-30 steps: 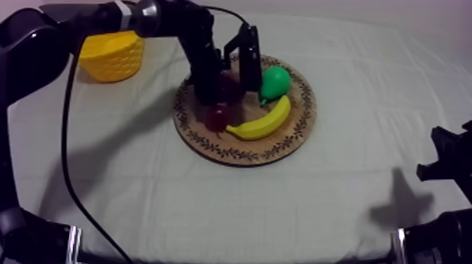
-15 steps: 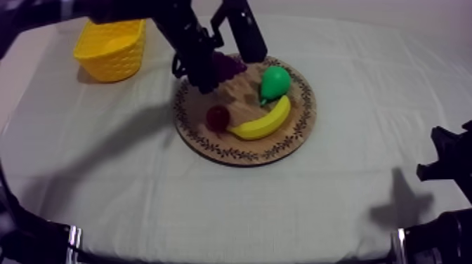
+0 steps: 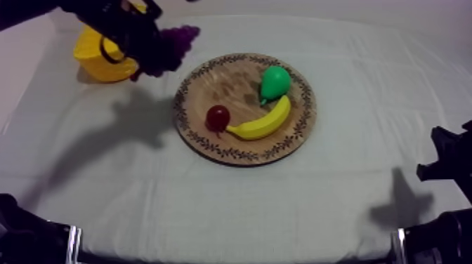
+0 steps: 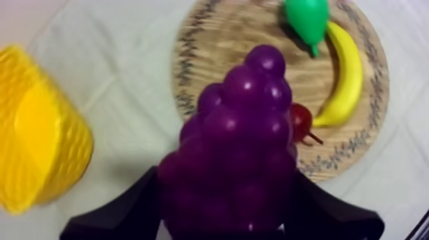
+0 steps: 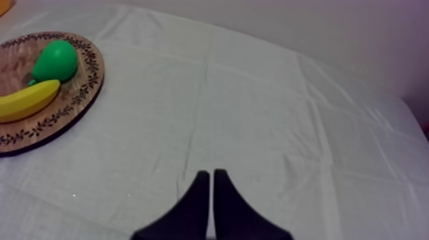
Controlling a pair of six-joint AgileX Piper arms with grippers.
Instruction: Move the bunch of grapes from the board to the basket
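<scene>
The left gripper pinches the bunch of grapes between its two fingers, in the air just beside the yellow basket (off the wooden board); the right gripper rests pressed together.

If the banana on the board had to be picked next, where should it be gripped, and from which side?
I'd grip the banana at mid-length, from straight above, jaws across its narrow width. It lies flat on the wooden board; the pear crowds one end, the small red fruit the other, the middle has bare board either side.
</scene>
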